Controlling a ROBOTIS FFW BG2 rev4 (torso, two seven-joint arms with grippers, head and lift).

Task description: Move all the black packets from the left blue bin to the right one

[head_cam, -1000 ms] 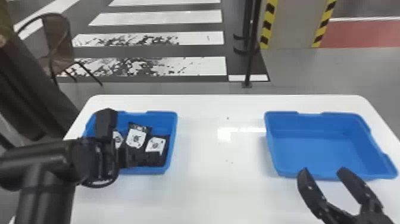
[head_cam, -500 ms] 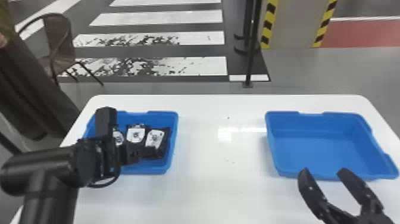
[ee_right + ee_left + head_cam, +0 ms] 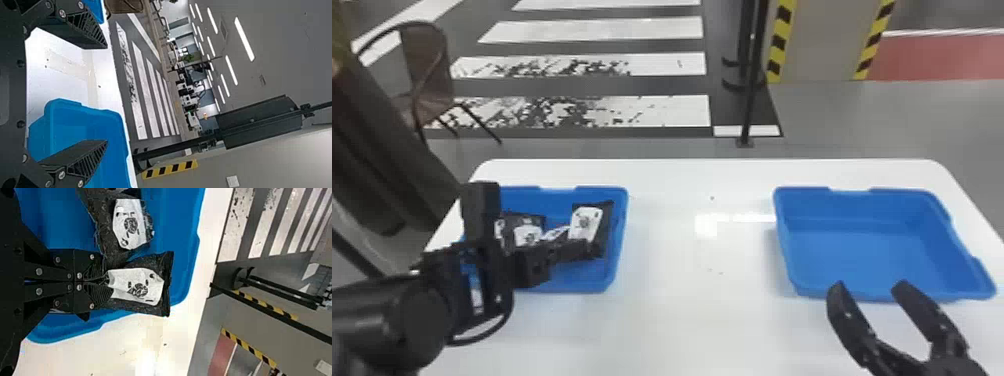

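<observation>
In the head view my left gripper is over the left blue bin, shut on a black packet with a white label, raised near the bin's right side. The left wrist view shows the left gripper pinching one end of that black packet. Other black packets lie in the bin behind the arm; one packet is beside the held one. My right gripper stands open and parked at the front edge of the empty right blue bin; its wrist view shows the right gripper with fingers wide apart.
Both bins stand on a white table, with bare tabletop between them. Beyond its far edge are a black pole and, at the left, a brown chair.
The left gripper has moved up with a packet now held between its fingers, and the packets left in the bin have shifted. The right arm has kept still.
</observation>
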